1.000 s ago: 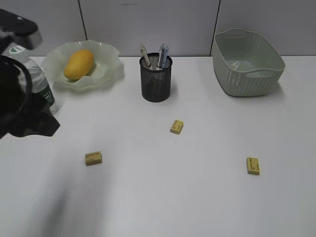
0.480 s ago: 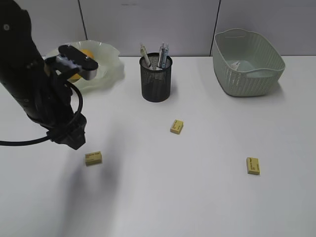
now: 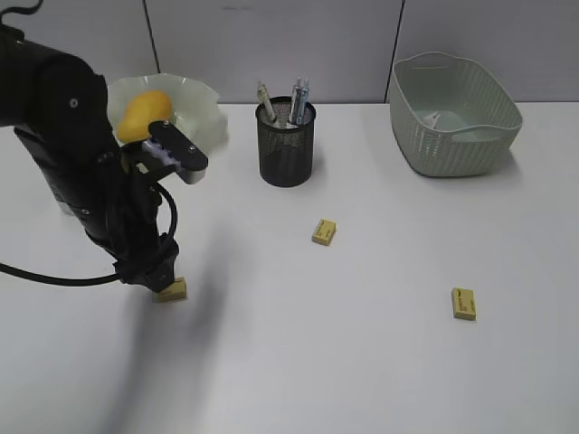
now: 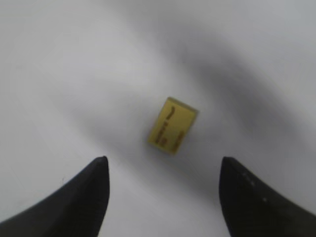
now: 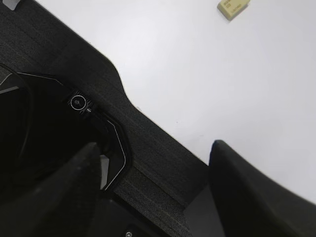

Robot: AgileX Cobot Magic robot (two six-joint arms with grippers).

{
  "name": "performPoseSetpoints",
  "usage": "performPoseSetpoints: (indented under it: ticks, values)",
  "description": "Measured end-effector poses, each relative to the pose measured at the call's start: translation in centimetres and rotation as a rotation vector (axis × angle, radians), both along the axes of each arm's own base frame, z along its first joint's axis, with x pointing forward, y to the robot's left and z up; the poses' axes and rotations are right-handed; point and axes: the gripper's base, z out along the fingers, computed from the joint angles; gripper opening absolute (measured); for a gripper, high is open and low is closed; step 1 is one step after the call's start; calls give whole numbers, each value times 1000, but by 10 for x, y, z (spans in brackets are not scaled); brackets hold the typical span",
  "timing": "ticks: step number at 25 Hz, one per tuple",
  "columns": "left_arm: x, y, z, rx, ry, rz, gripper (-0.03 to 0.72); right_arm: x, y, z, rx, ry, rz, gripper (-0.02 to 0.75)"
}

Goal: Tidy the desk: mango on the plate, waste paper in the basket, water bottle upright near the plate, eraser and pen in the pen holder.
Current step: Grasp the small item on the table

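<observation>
- The left gripper (image 4: 163, 170) has its jaws spread wide, with nothing between them; a yellow eraser (image 4: 173, 125) lies flat on the desk (image 3: 362, 362) just ahead of the gap, touching neither fingertip.
- From the exterior view the left arm (image 3: 90, 181) leans down over that same eraser, hiding only a corner of it (most of it shows by the arm's tip).
- The right gripper (image 5: 153, 163) is also spread apart and empty, poised over its own dark base, with another eraser (image 5: 233, 7) at the top edge of its view.
- Two more erasers lie in the open: one mid-desk (image 3: 324, 232), one well to the right (image 3: 463, 304).
- The mango (image 3: 145, 116) sits on the plate (image 3: 199, 113) at the back left, partly screened by the arm.
- The pen holder (image 3: 286, 145) stands at back centre with pens (image 3: 298, 99) in it.
- The basket (image 3: 452, 113) is at the back right, with something pale inside, too unclear to name.
- The desk is plain white; grey wall panels (image 3: 271, 36) run behind it.
</observation>
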Motion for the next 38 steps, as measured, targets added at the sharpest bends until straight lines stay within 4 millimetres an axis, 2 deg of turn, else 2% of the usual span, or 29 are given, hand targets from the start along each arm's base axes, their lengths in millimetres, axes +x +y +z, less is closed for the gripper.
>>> performPoseSetpoints:
  ticks: [7, 17, 22, 24, 26, 30, 38]
  values:
    - [4, -3, -26, 25, 48, -40, 529, 0, 0, 0, 3, 2, -20, 538]
    - [15, -11, -52, 29, 78, -51, 525, 1, -1, 0, 1, 0, -26, 526]
    - [21, -15, -57, 46, 112, -51, 494, 1, -1, 0, 1, -1, -26, 519]
    - [23, -16, -58, 57, 125, -54, 472, 1, -1, 0, 1, 0, -27, 512]
    - [24, -16, -58, 66, 126, -60, 413, 1, -1, 0, 2, 0, -27, 510]
    - [27, -14, -58, 73, 121, -61, 213, 1, -1, 0, 2, 0, -27, 505]
    - [28, -18, -52, 68, 182, -38, 204, 1, -1, 0, 2, 0, -27, 501]
